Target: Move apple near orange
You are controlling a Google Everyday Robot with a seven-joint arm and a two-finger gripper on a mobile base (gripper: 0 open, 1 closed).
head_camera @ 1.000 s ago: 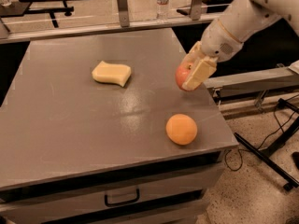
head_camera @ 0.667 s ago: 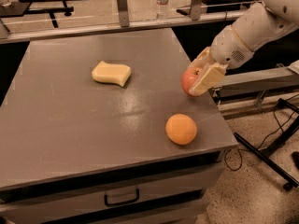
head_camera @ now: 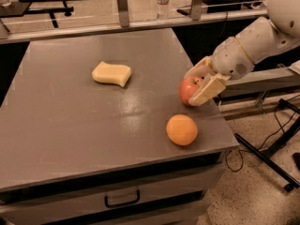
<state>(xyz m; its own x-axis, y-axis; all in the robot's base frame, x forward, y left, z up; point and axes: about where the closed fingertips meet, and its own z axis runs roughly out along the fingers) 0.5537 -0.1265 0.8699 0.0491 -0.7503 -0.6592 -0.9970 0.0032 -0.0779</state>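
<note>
The red-pink apple [head_camera: 187,89] is loose between the fingers of my gripper [head_camera: 199,84] at the right edge of the grey table [head_camera: 70,125], low over or on its surface. The gripper is opening around the apple, one cream finger [head_camera: 208,90] in front of it and one behind. The white arm reaches in from the upper right. The smooth orange [head_camera: 182,130] rests on the table near the front right corner, a short way in front of and slightly left of the apple.
A pale yellow wavy sponge [head_camera: 111,73] lies on the table's middle left. A water bottle [head_camera: 162,1] stands behind the table by metal rails. The table's right edge is just under the gripper; a drawer handle [head_camera: 122,201] is at the front.
The gripper has carried the apple forward and down along the table's right edge, closer to the orange. The orange and sponge have not moved.
</note>
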